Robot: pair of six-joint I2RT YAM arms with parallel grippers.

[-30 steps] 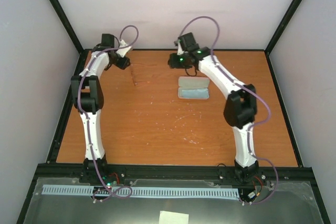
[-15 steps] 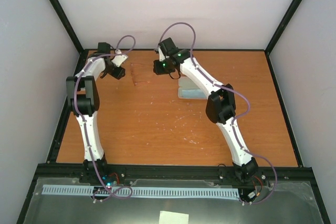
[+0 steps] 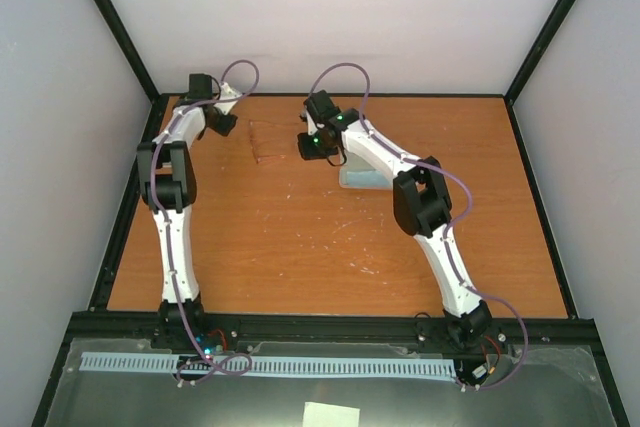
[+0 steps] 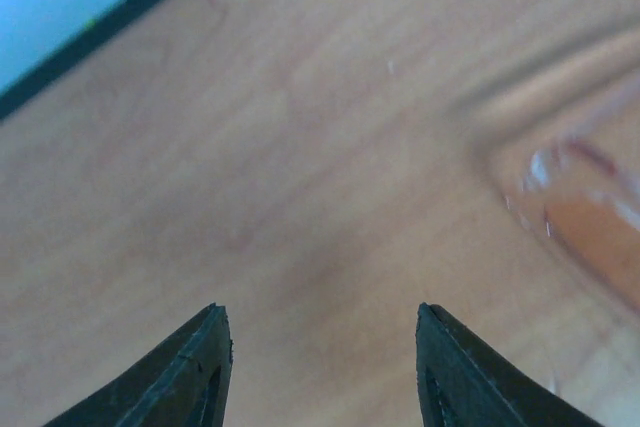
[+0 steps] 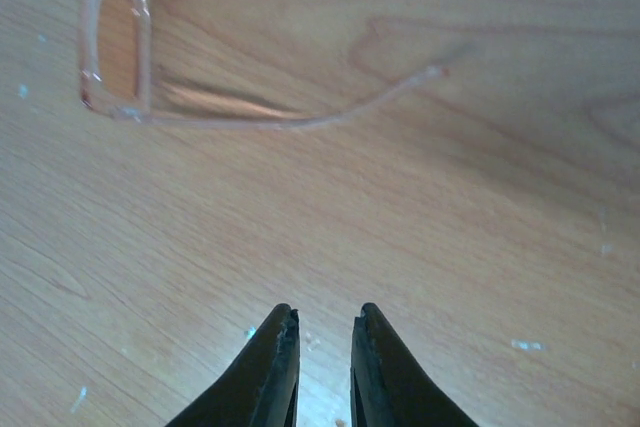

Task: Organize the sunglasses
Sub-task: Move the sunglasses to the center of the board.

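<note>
Top: sunglasses point(image 3: 268, 140) lie on wooden table point(image 3: 300, 247). L gripper point(image 3: 222, 123) is just left of them, R gripper point(image 3: 312, 145) just right. L wrist: jaws spread wide, empty, near sunglasses (blurred). R wrist: jaws nearly together, slim gap, nothing between, apart from sunglasses.
</note>
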